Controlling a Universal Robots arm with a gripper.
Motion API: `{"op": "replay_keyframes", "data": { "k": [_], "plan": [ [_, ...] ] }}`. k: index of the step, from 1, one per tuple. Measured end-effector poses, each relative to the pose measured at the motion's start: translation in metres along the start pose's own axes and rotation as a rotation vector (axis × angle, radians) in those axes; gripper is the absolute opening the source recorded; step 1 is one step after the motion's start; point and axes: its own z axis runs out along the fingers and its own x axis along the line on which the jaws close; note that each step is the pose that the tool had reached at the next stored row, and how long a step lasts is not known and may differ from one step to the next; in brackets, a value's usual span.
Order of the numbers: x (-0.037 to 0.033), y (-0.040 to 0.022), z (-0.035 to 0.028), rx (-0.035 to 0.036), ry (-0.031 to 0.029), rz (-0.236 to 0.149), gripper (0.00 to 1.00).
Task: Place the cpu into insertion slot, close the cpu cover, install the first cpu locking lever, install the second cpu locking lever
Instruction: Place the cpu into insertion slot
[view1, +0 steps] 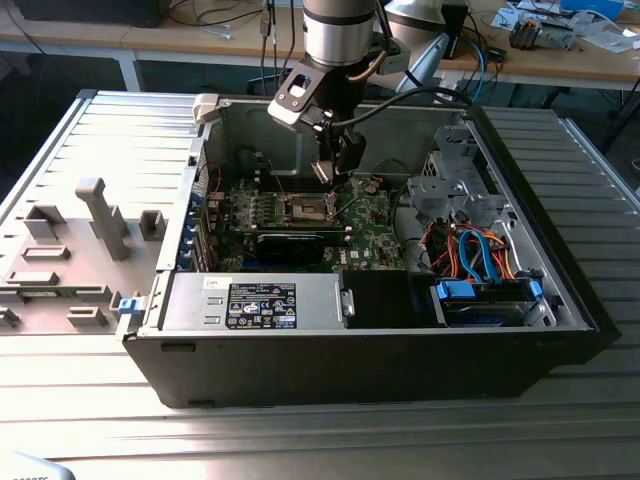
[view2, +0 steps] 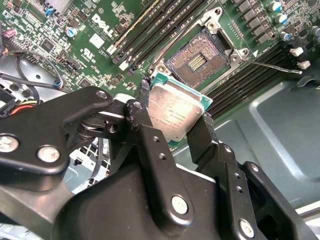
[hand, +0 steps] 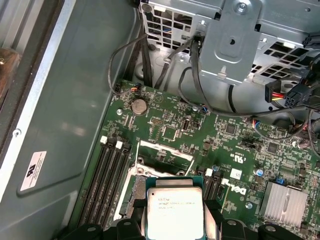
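over the ribbed grey table (view1: 300, 440), claw (view2: 176, 106) holds the cpu (hand: 174, 212).

Exterior view above open case (view1: 300, 360), both wrist views near motherboard (hand: 235, 145) (view2: 90, 47)

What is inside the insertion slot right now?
Only its bare contact field: the insertion slot is empty. The cpu is clamped in the gripper, outside it. In the first wrist view the cpu hides part of the slot.
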Motion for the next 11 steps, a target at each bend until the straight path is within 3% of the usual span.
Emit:
{"op": "replay_keyframes", "data": {
  "k": [11],
  "plan": [
    [0.0000, 0.0000, 0.0003, -0.0001, -0.0007, 0.010, 0.55]
  ]
}}
